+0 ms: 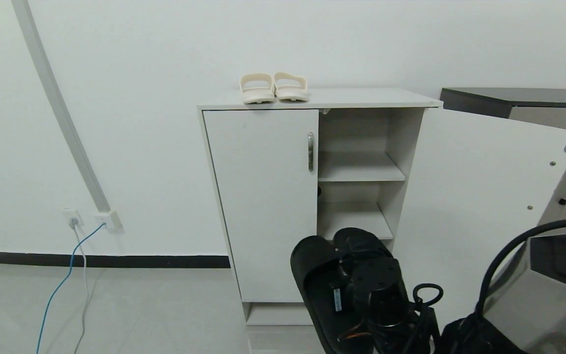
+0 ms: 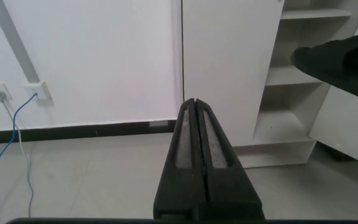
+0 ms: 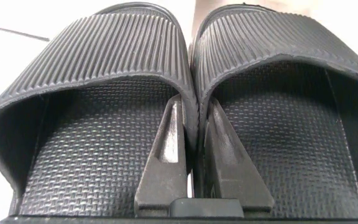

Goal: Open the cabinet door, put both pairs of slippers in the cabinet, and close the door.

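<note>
A white cabinet (image 1: 263, 206) stands against the wall with its right door (image 1: 479, 196) swung open, showing bare shelves (image 1: 359, 169). A pair of cream slippers (image 1: 273, 87) rests on its top. My right gripper (image 3: 190, 140) is shut on the inner sides of a pair of black slippers (image 3: 185, 74), held side by side in front of the lower open compartment (image 1: 356, 223). The black slippers (image 1: 327, 275) hang just outside the cabinet. My left gripper (image 2: 195, 134) is shut with nothing in it, low and left of the cabinet (image 2: 229, 68).
The left door (image 1: 263, 196) with its metal handle (image 1: 310, 151) is closed. A grey cabinet (image 1: 548, 128) with black handles stands right of the open door. A blue cable (image 1: 62, 280) runs from wall sockets (image 1: 91, 219) to the tiled floor (image 1: 140, 309).
</note>
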You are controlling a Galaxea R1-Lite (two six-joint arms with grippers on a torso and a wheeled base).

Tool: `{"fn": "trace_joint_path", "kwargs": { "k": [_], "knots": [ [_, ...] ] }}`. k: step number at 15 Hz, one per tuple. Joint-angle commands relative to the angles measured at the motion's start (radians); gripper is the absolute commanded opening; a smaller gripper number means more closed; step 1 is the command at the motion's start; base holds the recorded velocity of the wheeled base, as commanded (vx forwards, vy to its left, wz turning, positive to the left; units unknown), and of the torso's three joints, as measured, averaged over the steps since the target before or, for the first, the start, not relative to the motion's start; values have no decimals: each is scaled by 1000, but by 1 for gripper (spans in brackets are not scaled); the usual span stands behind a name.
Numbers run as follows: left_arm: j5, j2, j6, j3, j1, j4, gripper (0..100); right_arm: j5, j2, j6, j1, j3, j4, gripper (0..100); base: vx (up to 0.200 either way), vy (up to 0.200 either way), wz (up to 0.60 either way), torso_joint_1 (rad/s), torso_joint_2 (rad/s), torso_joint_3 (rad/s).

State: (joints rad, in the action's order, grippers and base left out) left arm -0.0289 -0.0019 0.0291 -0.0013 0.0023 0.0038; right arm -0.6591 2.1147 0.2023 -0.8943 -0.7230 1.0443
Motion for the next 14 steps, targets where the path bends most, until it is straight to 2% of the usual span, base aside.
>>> {"fn": "trace_joint_path", "kwargs": {
  "k": [1,2,4,12,14],
  "knots": [
    [0,2,0,0,1,1,0,-96,108,14,35,-105,-23,0,0,0,0,0,0,0],
    [0,3,0,0,1,1,0,-142,130,15,58,-138,-21,0,0,0,0,0,0,0],
    [0,3,0,0,1,1,0,-160,131,23,86,-144,-21,0,0,0,0,0,0,0],
    [1,3,-3,0,1,1,0,-158,163,35,112,-148,-20,0,0,-200,0,4,5,2],
    [1,2,-3,0,1,1,0,-158,176,35,120,-151,-18,0,0,0,0,0,0,0]
  ]
}}
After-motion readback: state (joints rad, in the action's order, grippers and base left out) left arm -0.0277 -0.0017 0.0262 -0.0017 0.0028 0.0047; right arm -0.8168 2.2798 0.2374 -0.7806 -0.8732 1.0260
